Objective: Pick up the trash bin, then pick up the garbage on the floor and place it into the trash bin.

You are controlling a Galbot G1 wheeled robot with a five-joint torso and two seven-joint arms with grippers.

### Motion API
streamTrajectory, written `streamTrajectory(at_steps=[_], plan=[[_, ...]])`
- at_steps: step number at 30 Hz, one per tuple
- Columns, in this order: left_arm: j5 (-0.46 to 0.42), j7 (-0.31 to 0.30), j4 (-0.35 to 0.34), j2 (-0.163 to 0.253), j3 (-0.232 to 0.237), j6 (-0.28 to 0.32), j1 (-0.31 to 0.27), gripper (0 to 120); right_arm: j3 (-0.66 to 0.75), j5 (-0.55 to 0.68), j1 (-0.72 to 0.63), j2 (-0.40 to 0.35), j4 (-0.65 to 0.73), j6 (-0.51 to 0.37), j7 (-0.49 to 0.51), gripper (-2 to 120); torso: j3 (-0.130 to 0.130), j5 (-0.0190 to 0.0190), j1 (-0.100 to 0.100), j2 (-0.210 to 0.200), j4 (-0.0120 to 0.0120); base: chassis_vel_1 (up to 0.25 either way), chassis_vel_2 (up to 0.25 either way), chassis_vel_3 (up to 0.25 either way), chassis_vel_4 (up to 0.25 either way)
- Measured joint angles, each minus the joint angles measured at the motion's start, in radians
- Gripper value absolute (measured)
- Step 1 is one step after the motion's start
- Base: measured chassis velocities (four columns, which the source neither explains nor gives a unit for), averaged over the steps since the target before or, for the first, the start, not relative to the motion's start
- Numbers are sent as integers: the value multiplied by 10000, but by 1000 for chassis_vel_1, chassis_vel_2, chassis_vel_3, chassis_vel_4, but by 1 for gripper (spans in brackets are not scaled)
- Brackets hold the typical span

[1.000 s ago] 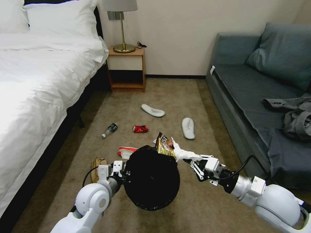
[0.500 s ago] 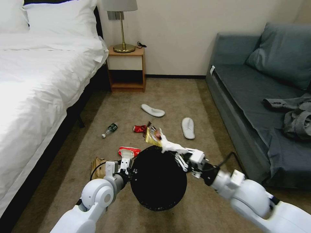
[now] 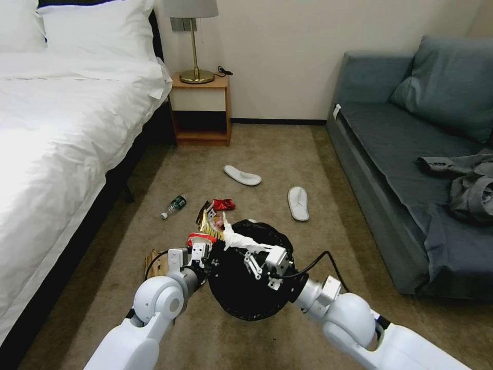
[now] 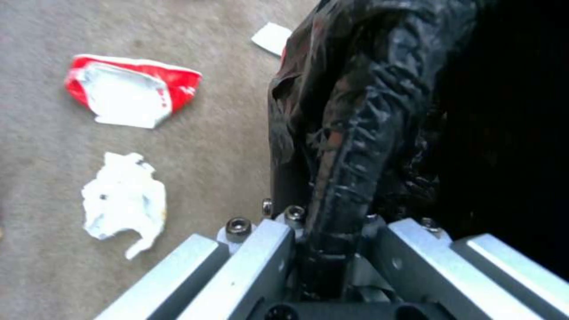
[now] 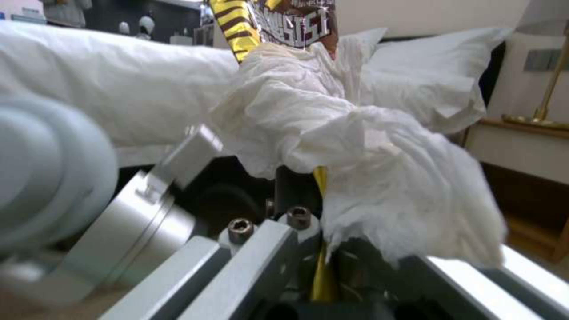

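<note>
We are seeing the trash bin [image 3: 241,295], round and lined with glossy black plastic, hanging above the carpet. A white tissue [image 3: 241,240] and a yellow-striped wrapper [image 3: 209,222] are hovering over its rim. A crushed red can [image 3: 223,204], a small bottle [image 3: 174,205] and two white slippers [image 3: 242,176] are lying beyond.

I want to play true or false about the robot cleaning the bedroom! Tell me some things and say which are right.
1. The left gripper is clamped on the bin rim. True.
2. The right gripper holds a tissue and a wrapper together. True.
3. The red can is already in the bin. False: it lies on the carpet beyond the bin.
4. Both slippers are on the sofa. False: they lie on the carpet.
5. A small bottle lies on the floor near the bed. True.
</note>
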Motion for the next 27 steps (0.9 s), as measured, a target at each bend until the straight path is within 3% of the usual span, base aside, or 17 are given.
streamTrajectory(at_steps=[15, 27], plan=[[-303, -239, -232, -149, -924, 0, 8, 0, 181, -388, -615, -43, -232, 127, -93, 0, 0, 1, 0, 0, 0, 0, 0, 0, 0], [-485, -228, -677, 52, -978, 0, 308, 0, 227, -551, -622, 1, -404, 185, -99, 0, 0, 1, 0, 0, -1, 0, 0, 0, 0]])
